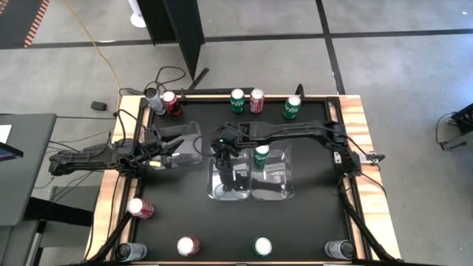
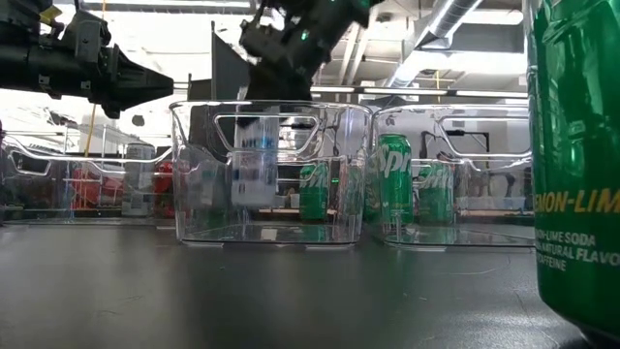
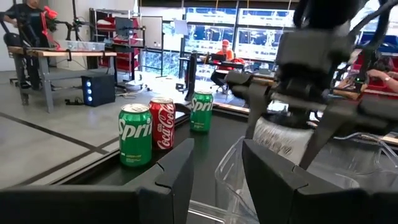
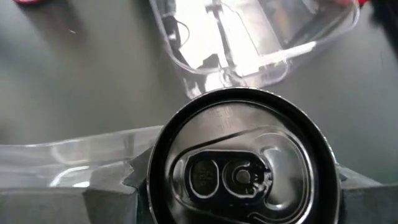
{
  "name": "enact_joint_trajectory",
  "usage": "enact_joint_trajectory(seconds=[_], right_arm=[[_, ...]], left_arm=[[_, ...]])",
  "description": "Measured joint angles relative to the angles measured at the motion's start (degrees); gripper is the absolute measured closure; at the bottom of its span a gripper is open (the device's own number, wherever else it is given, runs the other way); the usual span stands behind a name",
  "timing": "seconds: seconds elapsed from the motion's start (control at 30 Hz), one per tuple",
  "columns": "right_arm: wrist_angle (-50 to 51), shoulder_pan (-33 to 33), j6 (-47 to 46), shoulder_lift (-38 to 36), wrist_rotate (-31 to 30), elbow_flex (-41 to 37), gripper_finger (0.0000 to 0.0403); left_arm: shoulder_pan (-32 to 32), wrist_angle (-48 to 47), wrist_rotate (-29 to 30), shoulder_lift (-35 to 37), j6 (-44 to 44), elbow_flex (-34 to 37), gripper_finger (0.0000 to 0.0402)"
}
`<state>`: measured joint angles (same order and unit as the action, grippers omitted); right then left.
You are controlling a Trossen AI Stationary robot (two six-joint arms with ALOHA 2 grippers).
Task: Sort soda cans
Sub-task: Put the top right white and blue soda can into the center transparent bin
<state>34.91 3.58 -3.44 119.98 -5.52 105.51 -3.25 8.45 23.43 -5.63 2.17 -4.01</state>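
Observation:
My right gripper (image 1: 222, 151) hangs over the middle clear bin (image 1: 230, 185), shut on a silver soda can (image 4: 239, 168), whose lower part shows behind the bin's wall (image 2: 254, 165). A green can (image 1: 261, 155) stands in the right bin (image 1: 273, 188). My left gripper (image 1: 174, 153) waits open and level beside the left bin (image 1: 185, 137), with nothing between its fingers. Other cans stand upright on the black table top: silver (image 1: 154, 97), red (image 1: 171, 102), green (image 1: 237, 100), red (image 1: 256, 100) and green (image 1: 292, 107) along the far edge. My right gripper pinches the silver can's side wall just below its top rim (image 4: 155, 180), one finger (image 3: 258, 118) on each side. The fingers slant down from above, coming from the table's right. The can hangs upright, top up, partly inside the middle bin.
More cans stand along the near edge: silver (image 1: 126, 253), red (image 1: 188, 246), green (image 1: 262, 246), silver (image 1: 338, 250), and a red one (image 1: 140, 208) at the left. A green can (image 2: 572, 155) stands close before the low camera. A raised wooden rim (image 1: 362, 148) borders the table.

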Motion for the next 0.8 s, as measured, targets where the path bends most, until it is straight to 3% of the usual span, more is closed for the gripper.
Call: enact_joint_trajectory(seconds=[0.8], right_arm=[[-1.93, 1.5, -0.76, 1.3, -0.35, 0.0, 0.0144]], left_arm=[[0.0, -0.07, -0.03, 0.0, -0.66, 0.0, 0.027]])
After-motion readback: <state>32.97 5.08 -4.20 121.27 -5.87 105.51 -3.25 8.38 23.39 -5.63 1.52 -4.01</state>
